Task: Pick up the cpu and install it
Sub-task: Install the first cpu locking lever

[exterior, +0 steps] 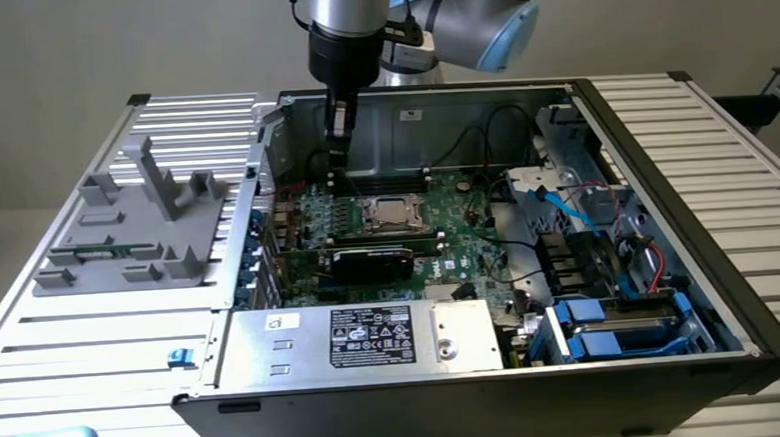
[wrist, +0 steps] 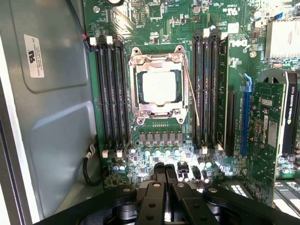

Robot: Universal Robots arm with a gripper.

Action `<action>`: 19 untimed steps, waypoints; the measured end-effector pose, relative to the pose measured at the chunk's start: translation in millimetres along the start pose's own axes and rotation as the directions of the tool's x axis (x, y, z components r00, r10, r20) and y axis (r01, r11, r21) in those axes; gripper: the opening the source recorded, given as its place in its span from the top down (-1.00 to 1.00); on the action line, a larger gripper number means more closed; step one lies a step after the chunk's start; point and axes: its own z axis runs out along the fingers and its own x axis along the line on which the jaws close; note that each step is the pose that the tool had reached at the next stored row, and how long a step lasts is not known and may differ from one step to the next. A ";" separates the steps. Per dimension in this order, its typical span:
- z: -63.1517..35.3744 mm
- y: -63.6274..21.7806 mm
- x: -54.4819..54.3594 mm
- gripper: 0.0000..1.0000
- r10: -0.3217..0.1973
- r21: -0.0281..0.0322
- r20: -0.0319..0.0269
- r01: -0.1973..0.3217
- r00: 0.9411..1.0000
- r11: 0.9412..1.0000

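Setup: open black and silver computer case (exterior: 480, 409) lying on its side on the slatted silver metal tabletop (exterior: 721, 151). A grey plastic fixture with upright posts (exterior: 143, 216) stands on the tabletop, just beside the case on the exterior view's left.

Inside the case:
- green motherboard (wrist: 159, 21) on the case floor
- silver power supply box with a black and white label (exterior: 369, 338) along the near edge
- green and black graphics card (wrist: 272, 136) close to the socket area
- light-blue cables (exterior: 564, 209) and blue drive bays (exterior: 587, 346) toward the exterior view's right
- grey sheet-metal case wall carrying a white sticker (wrist: 36, 56) beside the board

Task item: the small flat square cpu with a shiny silver-beige metal top (wrist: 159, 87) sits flat inside the square socket frame with metal edges (wrist: 158, 57) on the motherboard. Its top face is in full view. Rows of long black memory slots (wrist: 110, 93) flank the socket on both sides. A thin wire lever (wrist: 191, 93) runs between the frame and one bank of slots.

Tool: the black two-finger tool (wrist: 165, 169), on the silver and blue arm (exterior: 486, 13), reaches down into the case near its rear wall. Its fingers (wrist: 158, 171) are pressed together, fully closed, with nothing gripped between them. In the wrist view the tips hang over a row of small capacitors (wrist: 157, 152) near the socket, apart from the cpu and not touching it.
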 end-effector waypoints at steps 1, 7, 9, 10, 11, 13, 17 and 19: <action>0.0 0.0 0.0 0.76 0.000 0.000 0.000 0.000 1.000 1.000; 0.0 0.0 0.0 0.76 0.000 0.000 0.000 0.000 1.000 1.000; -0.1 0.0 0.0 0.76 0.018 0.000 -0.002 -0.018 1.000 1.000; 0.0 0.0 0.0 0.76 0.033 -0.001 -0.005 -0.033 0.999 0.999; 0.1 0.0 0.0 0.76 0.048 -0.001 -0.007 -0.048 0.999 0.999; 0.2 0.0 0.0 0.76 0.081 -0.002 -0.012 -0.081 0.997 0.997; 0.3 0.0 0.0 0.76 0.146 -0.002 -0.022 -0.146 0.989 0.989; 0.4 0.0 0.0 0.76 0.177 -0.002 -0.027 -0.177 0.984 0.984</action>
